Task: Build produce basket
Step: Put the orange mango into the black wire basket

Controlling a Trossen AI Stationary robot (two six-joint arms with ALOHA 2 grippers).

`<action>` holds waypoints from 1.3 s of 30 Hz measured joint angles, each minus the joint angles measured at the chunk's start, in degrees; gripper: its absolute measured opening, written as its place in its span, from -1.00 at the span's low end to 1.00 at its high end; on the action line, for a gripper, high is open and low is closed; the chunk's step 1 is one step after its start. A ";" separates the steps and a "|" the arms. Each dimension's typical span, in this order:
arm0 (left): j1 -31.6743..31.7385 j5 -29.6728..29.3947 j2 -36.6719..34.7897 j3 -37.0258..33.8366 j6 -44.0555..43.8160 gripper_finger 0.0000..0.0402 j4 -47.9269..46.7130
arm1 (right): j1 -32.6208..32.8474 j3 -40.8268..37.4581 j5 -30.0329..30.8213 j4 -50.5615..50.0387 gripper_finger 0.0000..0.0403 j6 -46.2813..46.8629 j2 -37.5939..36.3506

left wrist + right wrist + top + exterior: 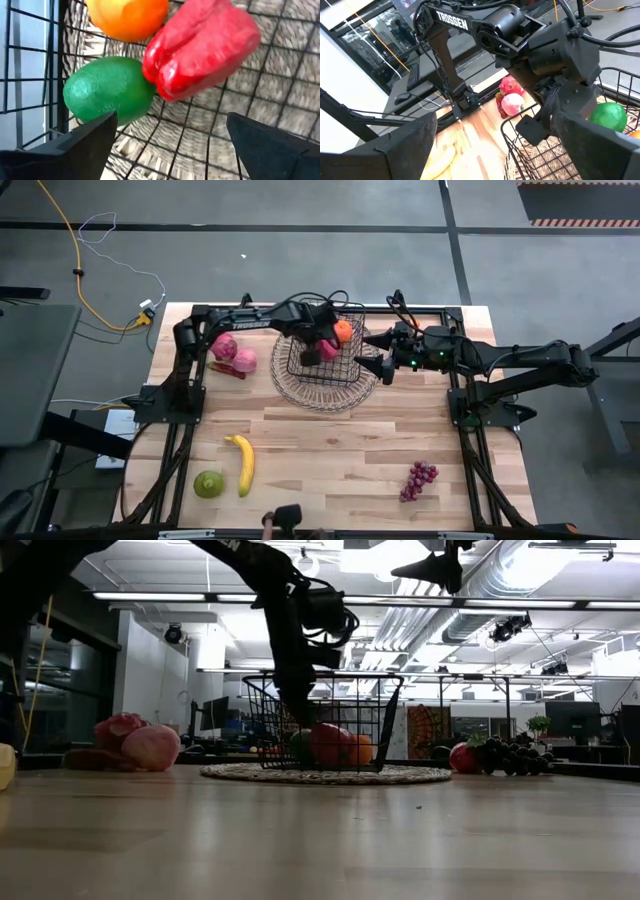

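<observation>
Along the left edge of the pale wooden tabletop [330,450], toward the near corner, a round green fruit [208,484] and a curved yellow banana [241,464] lie untouched, and near the far left corner sit a pink dragon fruit [224,346] and a pink-red round fruit [244,360]. At the far middle, the dark thin-wire rectangular basket [322,360] stands on a round woven tray [325,390]. The left gripper [170,135] hangs inside it, fingers apart and empty, just above a glossy red pepper [200,47], a green oval fruit [107,90] and an orange [127,17]. The right gripper [492,137] waits just beside the basket's right side, fingers spread, holding nothing. Near the near right corner lies a purple grape bunch [419,479]. By my judgement, three pieces are in; several remain.
</observation>
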 joint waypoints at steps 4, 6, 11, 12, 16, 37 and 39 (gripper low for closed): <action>-0.27 0.58 -2.45 0.00 0.14 0.82 -0.07 | 0.00 0.00 0.00 0.00 0.96 0.00 0.00; -0.39 0.72 -4.23 0.00 -0.68 0.82 0.40 | 0.00 0.00 0.00 0.00 0.96 -0.02 0.00; -0.40 3.41 -11.44 0.00 -5.85 0.81 2.99 | 0.00 0.00 -0.01 0.00 0.96 -0.02 0.00; -0.39 4.57 -13.23 0.00 -7.43 0.81 3.50 | 0.00 0.00 -0.02 0.01 0.96 -0.02 0.00; -0.39 11.29 -20.86 -0.11 -15.00 0.81 7.75 | 0.00 0.00 -0.02 0.00 0.96 -0.04 0.00; -21.91 3.83 -69.32 -51.92 -33.02 0.80 60.84 | 0.00 0.00 -0.04 0.02 0.96 -1.14 0.00; -22.54 2.37 -71.06 -52.97 -32.91 0.80 60.78 | 0.00 0.00 -0.07 0.02 0.96 -0.95 0.00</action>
